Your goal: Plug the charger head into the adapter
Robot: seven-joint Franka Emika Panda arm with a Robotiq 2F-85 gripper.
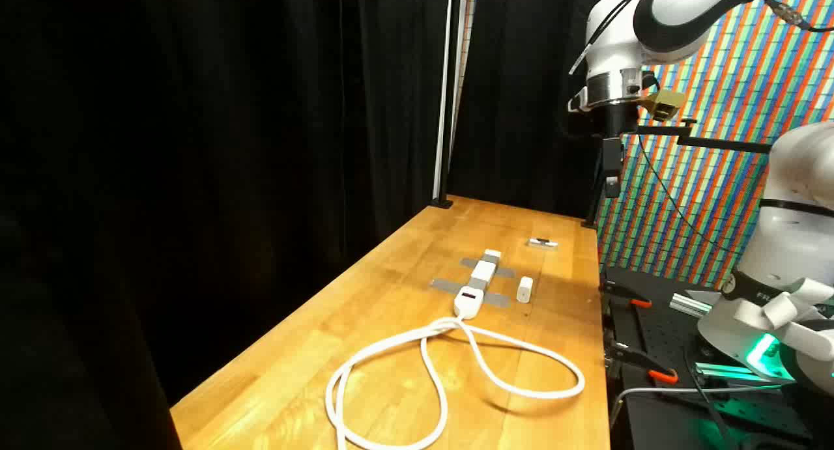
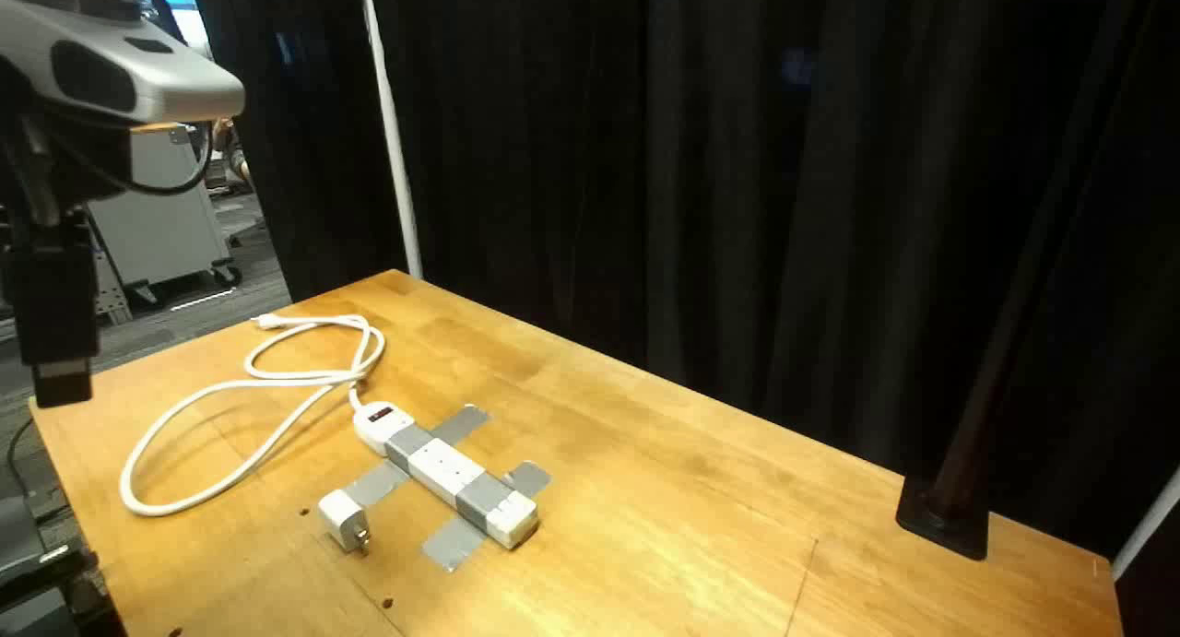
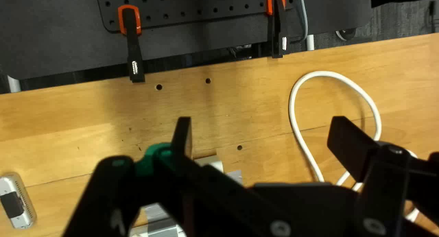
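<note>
The charger head (image 1: 524,290) is a small white block resting on the wooden table beside the adapter, apart from it. Its metal prongs point sideways in an exterior view (image 2: 344,519). Grey tape crosses the adapter (image 2: 447,466), a long white socket block, and sticks to the tabletop. High above the table hangs my gripper (image 1: 612,186), touching neither of them. In the wrist view the gripper (image 3: 261,127) is open, its fingers wide apart with tabletop and cable seen beyond. There, the dark left finger hides most of the charger head (image 3: 215,163) and adapter.
A thick white cable (image 1: 384,341) loops over the table from the adapter's end. A small flat white object (image 3: 15,201) with a dark patch lies farther off. Two orange-tipped clamps (image 3: 135,51) grip the table edge. A black post foot (image 2: 945,517) stands at another edge.
</note>
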